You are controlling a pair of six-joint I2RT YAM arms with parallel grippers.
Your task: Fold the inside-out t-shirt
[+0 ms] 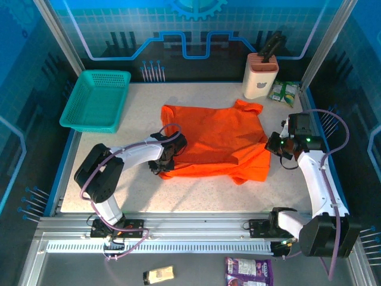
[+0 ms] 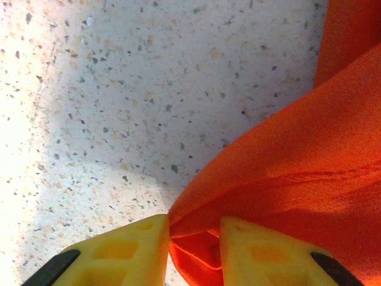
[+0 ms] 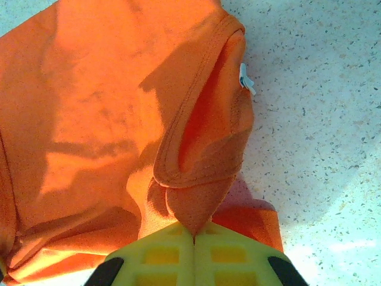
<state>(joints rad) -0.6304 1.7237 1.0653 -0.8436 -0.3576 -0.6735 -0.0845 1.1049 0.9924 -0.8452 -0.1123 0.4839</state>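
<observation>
The bright orange t-shirt (image 1: 214, 140) lies spread on the speckled table, seams outward, its collar toward the right. My left gripper (image 1: 164, 161) is at the shirt's lower left corner. In the left wrist view, its yellow fingers (image 2: 128, 250) stand a little apart, with a fold of the t-shirt (image 2: 297, 167) lying in the gap of the left gripper (image 2: 193, 238). My right gripper (image 1: 275, 146) is at the shirt's right edge. Seen from the right wrist, the right gripper (image 3: 194, 235) is shut on a pinch of the t-shirt (image 3: 89, 107) just below the collar (image 3: 202, 119), near a white tag (image 3: 246, 77).
A teal mesh basket (image 1: 96, 100) sits at the back left corner. At the back right stand a knife block (image 1: 261, 74) and a green packet (image 1: 284, 92). Bare table (image 1: 196, 199) runs along the near edge in front of the shirt.
</observation>
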